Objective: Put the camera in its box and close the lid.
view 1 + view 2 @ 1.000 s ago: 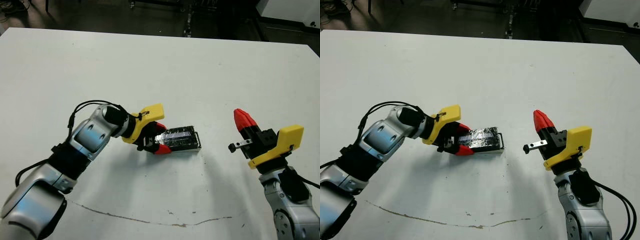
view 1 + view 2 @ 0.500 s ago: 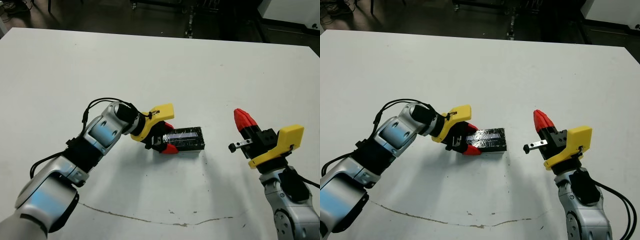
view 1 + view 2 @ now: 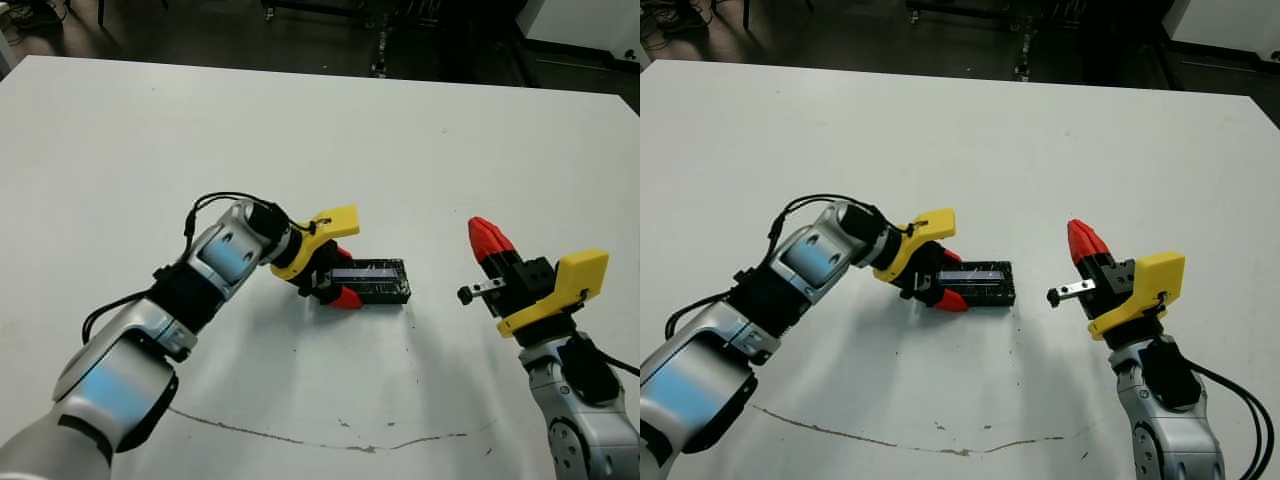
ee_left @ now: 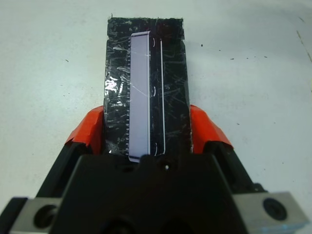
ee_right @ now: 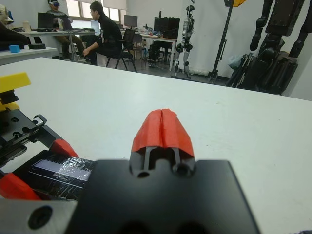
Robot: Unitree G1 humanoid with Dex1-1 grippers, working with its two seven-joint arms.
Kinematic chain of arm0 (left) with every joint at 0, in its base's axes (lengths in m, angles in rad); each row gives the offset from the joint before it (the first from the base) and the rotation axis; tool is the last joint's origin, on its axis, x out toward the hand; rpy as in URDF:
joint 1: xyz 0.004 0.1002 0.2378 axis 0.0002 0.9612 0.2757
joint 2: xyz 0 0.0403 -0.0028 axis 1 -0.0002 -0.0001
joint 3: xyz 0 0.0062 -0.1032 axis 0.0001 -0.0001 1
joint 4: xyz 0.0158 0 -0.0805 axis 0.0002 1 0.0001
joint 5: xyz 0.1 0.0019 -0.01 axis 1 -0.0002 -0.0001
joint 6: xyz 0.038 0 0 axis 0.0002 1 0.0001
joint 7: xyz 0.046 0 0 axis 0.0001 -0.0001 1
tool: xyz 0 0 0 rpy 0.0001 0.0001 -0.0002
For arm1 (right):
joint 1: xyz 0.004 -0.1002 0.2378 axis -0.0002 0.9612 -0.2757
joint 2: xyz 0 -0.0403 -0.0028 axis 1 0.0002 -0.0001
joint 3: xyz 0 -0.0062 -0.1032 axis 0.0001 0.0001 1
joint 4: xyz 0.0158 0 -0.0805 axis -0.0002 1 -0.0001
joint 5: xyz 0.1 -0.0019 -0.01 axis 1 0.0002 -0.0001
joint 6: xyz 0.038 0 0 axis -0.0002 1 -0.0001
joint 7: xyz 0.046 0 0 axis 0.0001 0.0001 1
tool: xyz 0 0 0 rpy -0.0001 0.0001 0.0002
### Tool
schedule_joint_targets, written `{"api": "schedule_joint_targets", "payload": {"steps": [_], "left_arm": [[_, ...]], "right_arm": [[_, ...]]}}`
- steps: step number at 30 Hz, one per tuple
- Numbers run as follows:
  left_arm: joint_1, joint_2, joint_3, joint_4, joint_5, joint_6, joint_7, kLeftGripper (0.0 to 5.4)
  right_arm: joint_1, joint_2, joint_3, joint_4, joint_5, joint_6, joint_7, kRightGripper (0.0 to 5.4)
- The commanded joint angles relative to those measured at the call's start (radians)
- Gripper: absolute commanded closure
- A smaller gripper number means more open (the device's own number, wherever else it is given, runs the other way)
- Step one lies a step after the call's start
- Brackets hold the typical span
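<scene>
The glossy black lid [image 3: 372,281] with a pale strip along its top lies flat on the white table [image 3: 300,130], near the middle. My left gripper [image 3: 340,280] is shut on the lid's left end. In the left wrist view its red fingers [image 4: 90,129] press both long sides of the lid [image 4: 146,92]. The box and the camera are hidden; neither shows beside or under the lid. To the right of the lid, raised off the table, my right gripper [image 3: 488,238] is shut and empty, its tips [image 5: 162,127] pressed together.
A thin brown line [image 3: 300,440] runs across the table near its front edge. Beyond the far edge, the right wrist view shows seated people [image 5: 105,34] at desks and standing humanoid robots [image 5: 187,34].
The lid was tilted, with a pale edge showing at its right end. Now it lies flat and the pale edge is gone. My left gripper has shifted right with it. The right arm has not moved.
</scene>
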Motion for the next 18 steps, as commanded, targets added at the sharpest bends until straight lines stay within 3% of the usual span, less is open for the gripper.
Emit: {"api": "schedule_joint_targets", "payload": {"steps": [1, 4, 8, 18], "left_arm": [[0.019, -0.079, -0.073, 0.020, 0.021, 0.047, -0.006, 2.23], [0.016, -0.075, -0.090, -0.003, 0.040, 0.054, -0.002, 2.05], [0.030, -0.035, -0.125, -0.051, 0.100, -0.063, 0.015, 1.59], [0.084, 0.041, -0.080, -0.077, 0.092, -0.152, 0.009, 0.28]], "right_arm": [[0.004, -0.006, -0.004, 0.008, 0.002, -0.002, 0.004, 5.40], [0.006, -0.007, -0.003, 0.006, -0.004, -0.003, 0.002, 5.40], [0.009, -0.010, -0.003, 0.008, -0.010, -0.009, 0.006, 5.40], [0.014, -0.004, -0.001, 0.004, -0.010, -0.007, 0.004, 5.40]]}}
